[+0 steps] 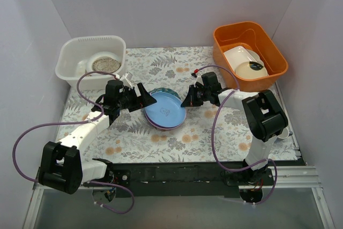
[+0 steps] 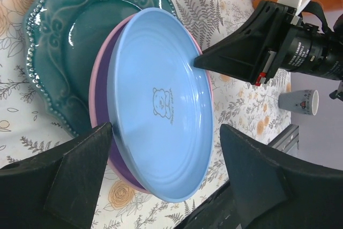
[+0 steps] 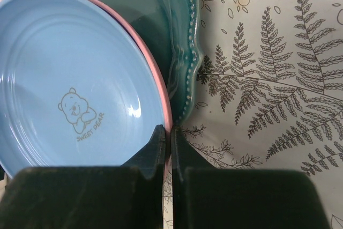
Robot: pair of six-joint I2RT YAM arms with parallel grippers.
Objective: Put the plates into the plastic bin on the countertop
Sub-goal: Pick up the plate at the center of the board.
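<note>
Plates first: 3 sit stacked at the centre of the countertop [image 1: 214, 132], a blue plate [image 1: 167, 112] with a printed bear on top, a pink plate [image 2: 99, 76] under it, and a teal plate [image 2: 64, 41] with a beaded rim at the bottom. Our left gripper [image 1: 147, 99] sits at 9 o'clock of the stack. Its fingers are apart, straddling the blue plate's edge without holding it. Our right gripper [image 3: 168, 138], at 3 o'clock, has its fingers pressed together with the tips at the stack's rim. Whether they pinch anything we cannot tell.

The plastic bin [image 1: 68, 73] stands at 10 o'clock and holds 1 speckled plate [image 1: 105, 64], so we judge the job barely begun, with these 3 left to move.

At 2 o'clock an orange tub [image 1: 221, 60] holds a white rectangular dish [image 1: 238, 56] and a cream dish [image 1: 251, 69]. The surface is pale, printed with ferns and orange flowers, and plain pale walls [image 1: 161, 4] close 3 sides.
</note>
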